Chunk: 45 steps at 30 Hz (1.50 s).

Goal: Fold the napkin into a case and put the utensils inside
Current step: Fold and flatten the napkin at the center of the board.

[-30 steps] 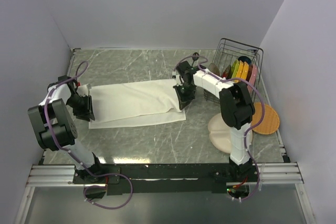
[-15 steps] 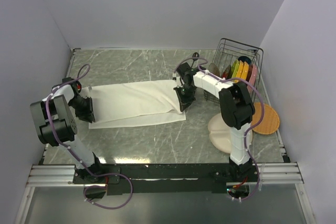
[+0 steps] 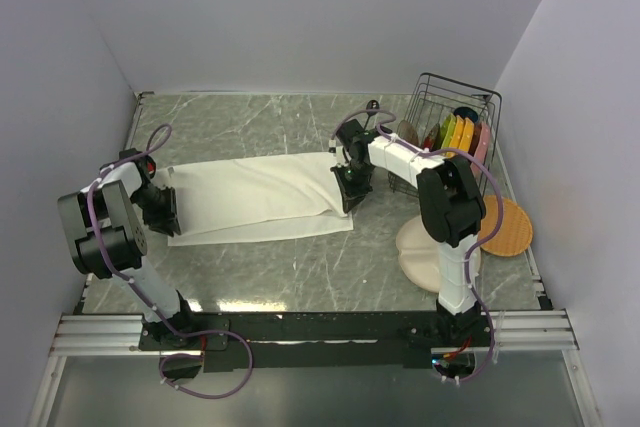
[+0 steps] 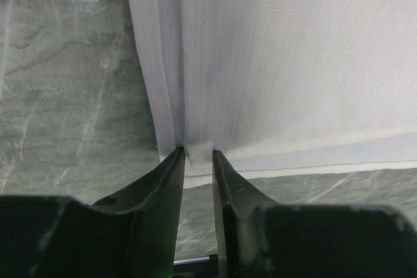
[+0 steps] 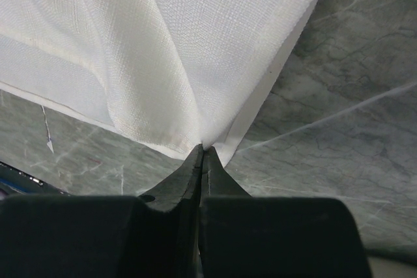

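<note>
Soft, limp and light, the napkin (image 3: 255, 199) lies across the middle of the table (image 3: 300, 267), best held at corners: the right claw (image 5: 202, 151) pinches its right edge, the left claw (image 4: 199, 154) straddles its left corner, slightly parted.

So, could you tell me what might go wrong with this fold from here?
The left gripper has its jaws slightly apart around a corner of the napkin, so that corner may slip free if the arm lifts. The right gripper is shut on only the very edge of the cloth; a pull could tug it out or drag the layers askew.
</note>
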### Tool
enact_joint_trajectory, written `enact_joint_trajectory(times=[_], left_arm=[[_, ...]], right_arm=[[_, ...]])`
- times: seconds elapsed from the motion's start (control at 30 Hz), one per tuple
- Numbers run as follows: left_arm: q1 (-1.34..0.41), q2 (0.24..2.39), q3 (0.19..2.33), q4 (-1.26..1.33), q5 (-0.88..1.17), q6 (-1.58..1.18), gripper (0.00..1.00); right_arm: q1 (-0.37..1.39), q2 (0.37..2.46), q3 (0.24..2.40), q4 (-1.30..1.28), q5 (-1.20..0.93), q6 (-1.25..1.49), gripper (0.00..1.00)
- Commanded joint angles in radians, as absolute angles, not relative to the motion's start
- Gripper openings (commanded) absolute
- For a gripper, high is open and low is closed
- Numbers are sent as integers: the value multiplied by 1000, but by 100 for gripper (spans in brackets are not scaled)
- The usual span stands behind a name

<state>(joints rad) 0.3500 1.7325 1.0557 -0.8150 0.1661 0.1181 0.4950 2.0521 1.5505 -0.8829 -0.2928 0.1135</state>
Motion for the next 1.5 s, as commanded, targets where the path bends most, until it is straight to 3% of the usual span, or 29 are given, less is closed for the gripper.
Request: enact_joint_trajectory(times=[0.0, 0.07, 0.2, 0.33, 1.03, 1.47], left_arm=[[354, 1721, 1046, -799, 155, 113, 30], [354, 1720, 1043, -799, 158, 117, 25], [354, 1697, 1057, -811, 175, 118, 4], [356, 1674, 1074, -825, 170, 136, 1], [356, 1655, 1124, -884, 184, 140, 5], [322, 1709, 1086, -828, 226, 110, 24]], right_arm=[[495, 2042, 1562, -884, -291, 124, 0], [495, 2042, 1568, -888, -293, 126, 0], [497, 2030, 1575, -894, -298, 129, 0], [497, 2023, 1582, -902, -301, 133, 0], [495, 1994, 1578, -904, -313, 129, 0], [497, 2020, 1597, -900, -333, 135, 0]])
